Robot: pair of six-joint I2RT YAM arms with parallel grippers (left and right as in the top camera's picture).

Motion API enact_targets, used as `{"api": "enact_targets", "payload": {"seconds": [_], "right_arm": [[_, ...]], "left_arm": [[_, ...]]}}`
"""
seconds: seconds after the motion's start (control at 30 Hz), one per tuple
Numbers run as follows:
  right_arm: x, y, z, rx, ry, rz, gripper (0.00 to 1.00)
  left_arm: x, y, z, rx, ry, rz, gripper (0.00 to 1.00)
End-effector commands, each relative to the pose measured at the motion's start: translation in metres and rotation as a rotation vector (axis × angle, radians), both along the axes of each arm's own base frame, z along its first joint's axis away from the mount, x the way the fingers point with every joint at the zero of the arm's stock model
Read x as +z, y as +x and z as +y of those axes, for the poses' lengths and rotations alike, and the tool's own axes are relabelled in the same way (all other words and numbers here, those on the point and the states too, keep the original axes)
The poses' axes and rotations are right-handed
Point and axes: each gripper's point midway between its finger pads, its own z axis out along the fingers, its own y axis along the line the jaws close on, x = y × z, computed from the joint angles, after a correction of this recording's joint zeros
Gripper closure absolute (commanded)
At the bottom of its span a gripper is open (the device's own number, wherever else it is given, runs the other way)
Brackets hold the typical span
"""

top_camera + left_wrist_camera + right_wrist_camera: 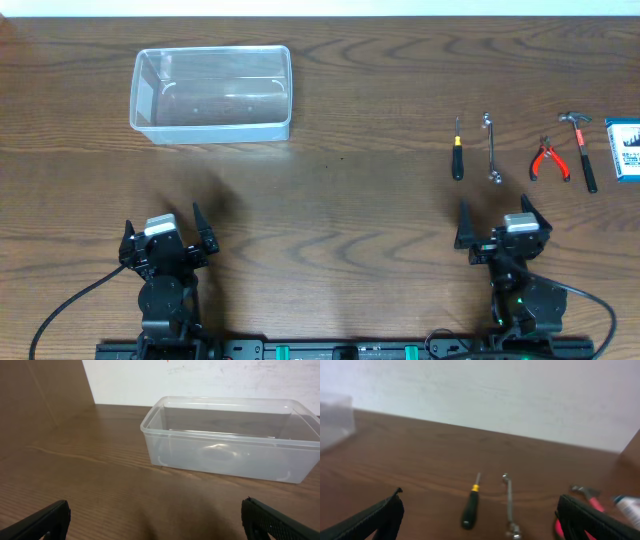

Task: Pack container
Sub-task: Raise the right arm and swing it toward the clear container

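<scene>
We judge the packing has not begun. The container [212, 95] stands empty on the far left of the bench [360, 190], straight out from our left hand [162, 217] but well apart from it. Through the clear walls we see nothing inside.

Everything that looks meant for packing lies in a row on the far right: a screwdriver [458, 150], a wrench [491, 148], red-handled pliers [548, 158], a hammer [582, 150] and, at the edge, a small blue-and-white box [626, 150]. None of them touches another as far as we can tell, and all are well apart from the container. So the whole job is left: each piece has to be picked up on the right and carried across to the left.

Both hands sit at the near edge, fingers spread wide, holding nothing. Our right hand [496, 212] faces the tools, with the screwdriver and wrench nearest.

The bench is dark brown wood grain, flat and matte, bare between the container and the tools. Behind it the wrist views show a plain white wall [210, 377] with a few faint marks, and a brown panel [40, 400] at the left.
</scene>
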Motion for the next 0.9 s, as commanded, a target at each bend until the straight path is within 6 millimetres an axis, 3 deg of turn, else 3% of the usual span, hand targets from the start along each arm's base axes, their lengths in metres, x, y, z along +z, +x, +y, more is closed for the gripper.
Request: {"api": "enact_targets", "payload": {"seconds": [0.0, 0.23, 0.53, 0.67, 0.87], "right_arm": [[-0.002, 0.000, 0.007, 0.020, 0.258, 0.027, 0.01], [-0.004, 0.000, 0.012, 0.021, 0.538, 0.068, 0.01], [-0.010, 0.000, 0.016, 0.040, 0.537, 0.104, 0.01], [-0.014, -0.001, 0.027, 0.095, 0.541, 0.151, 0.01], [0.005, 0.000, 0.035, 0.143, 0.518, 0.170, 0.01]], "left_arm": [[-0.016, 0.001, 0.000, -0.001, 0.016, 0.041, 0.02], [-0.016, 0.001, 0.000, -0.001, 0.016, 0.041, 0.02], [-0.016, 0.001, 0.000, -0.001, 0.016, 0.041, 0.02], [-0.016, 0.001, 0.000, -0.001, 0.016, 0.041, 0.02], [-0.016, 0.001, 0.000, -0.001, 0.016, 0.041, 0.02]]}}
